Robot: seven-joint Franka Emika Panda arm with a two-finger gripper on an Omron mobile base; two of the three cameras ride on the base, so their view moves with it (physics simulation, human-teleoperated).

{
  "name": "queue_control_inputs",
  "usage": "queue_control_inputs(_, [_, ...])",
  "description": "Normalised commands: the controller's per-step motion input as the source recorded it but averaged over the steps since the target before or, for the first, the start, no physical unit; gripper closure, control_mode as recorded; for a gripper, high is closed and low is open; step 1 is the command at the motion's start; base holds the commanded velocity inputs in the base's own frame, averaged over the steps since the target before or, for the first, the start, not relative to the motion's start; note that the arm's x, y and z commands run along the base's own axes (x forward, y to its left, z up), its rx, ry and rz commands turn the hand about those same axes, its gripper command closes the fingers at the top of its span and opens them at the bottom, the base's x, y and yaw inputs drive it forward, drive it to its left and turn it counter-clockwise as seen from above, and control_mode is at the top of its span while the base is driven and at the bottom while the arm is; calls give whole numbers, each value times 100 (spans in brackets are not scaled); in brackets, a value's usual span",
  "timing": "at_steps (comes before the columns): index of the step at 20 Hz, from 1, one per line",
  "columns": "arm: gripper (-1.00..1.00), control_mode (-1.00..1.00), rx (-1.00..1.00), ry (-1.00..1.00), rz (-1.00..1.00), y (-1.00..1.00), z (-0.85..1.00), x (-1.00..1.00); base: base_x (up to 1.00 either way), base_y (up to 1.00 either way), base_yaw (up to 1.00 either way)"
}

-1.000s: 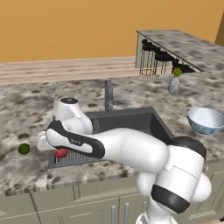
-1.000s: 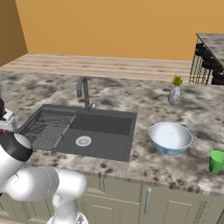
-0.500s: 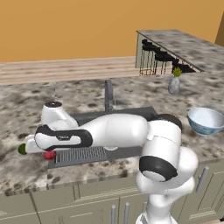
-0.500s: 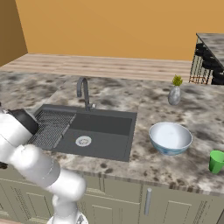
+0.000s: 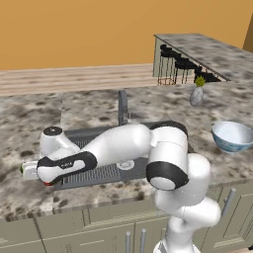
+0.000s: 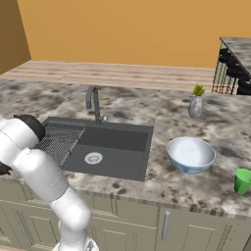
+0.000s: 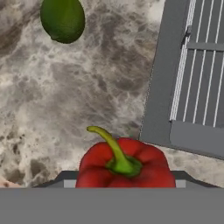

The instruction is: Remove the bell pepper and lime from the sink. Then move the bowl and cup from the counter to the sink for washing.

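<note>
The jaws hold the bell pepper (image 7: 123, 164) between them, stem up, over the worktop (image 7: 87, 92) just beside the sink (image 7: 192, 74), probably to set it down there. Farther off the lime (image 7: 63, 18) already lies on the stone. The bowl (image 6: 190, 154) and cup (image 6: 241, 181) wait at the far end.

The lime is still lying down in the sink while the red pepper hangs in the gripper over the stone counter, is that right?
Not quite. The lime is already out of the sink: the hand view shows it lying on the speckled counter, left of the basin's rim. The rest holds: the red pepper sits in the gripper above the counter.
</note>
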Motion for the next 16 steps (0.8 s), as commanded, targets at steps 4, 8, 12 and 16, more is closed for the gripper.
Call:
queue_control_inputs(4, [100,-100,-5,0,0,45,-21,34,0,0,0])
queue_control_inputs(8, [100,-100,-5,0,0,48,-15,32,0,0,0])
queue_control_inputs(12, [100,-100,-4,0,0,47,-6,30,0,0,0])
queue_control_inputs(16, [100,-100,-2,3,0,39,-14,23,0,0,0])
